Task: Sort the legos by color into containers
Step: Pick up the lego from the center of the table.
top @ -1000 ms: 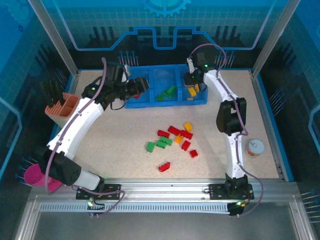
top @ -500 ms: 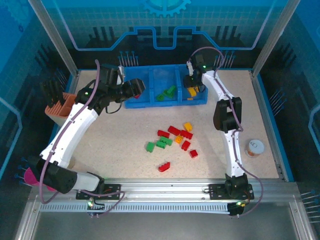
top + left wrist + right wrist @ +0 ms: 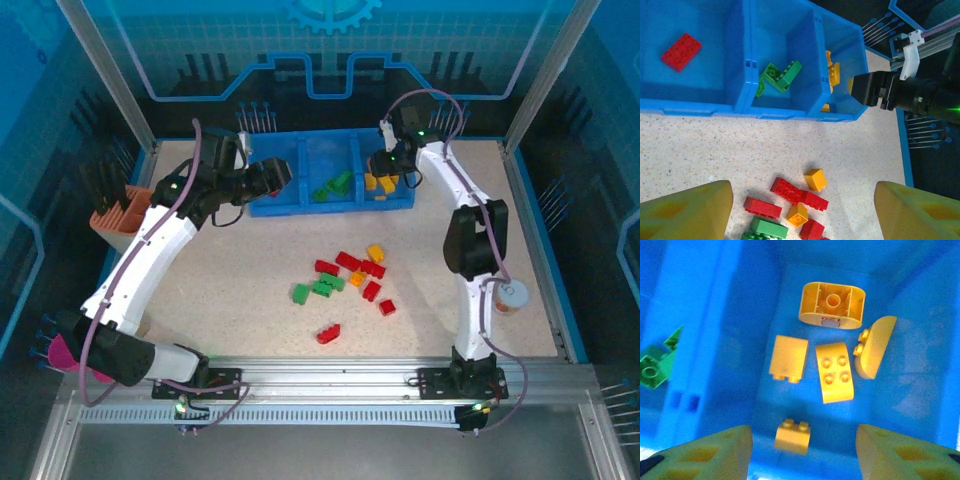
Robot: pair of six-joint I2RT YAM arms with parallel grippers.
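The blue tray (image 3: 330,208) lies at the back of the table with three compartments. One red brick (image 3: 681,49) lies in the left one, green bricks (image 3: 779,79) in the middle, and several orange-yellow bricks (image 3: 835,371) in the right. A small yellow brick (image 3: 792,436) looks blurred just below my right gripper (image 3: 802,432), which is open over that right compartment (image 3: 383,168). My left gripper (image 3: 802,192) is open and holds nothing, hovering by the tray's left end (image 3: 275,175). Loose red, green and yellow bricks (image 3: 350,275) cluster mid-table.
A single red brick (image 3: 328,334) lies nearer the front, and a green one (image 3: 300,293) sits left of the cluster. The peach tool holder (image 3: 125,212) stands at the left edge, and the white can (image 3: 510,296) is beside the right arm. A raised blue border rings the table.
The right arm's elbow has swung rightward while its gripper stayed over the right compartment. The left arm shifted slightly left early on, then held still.
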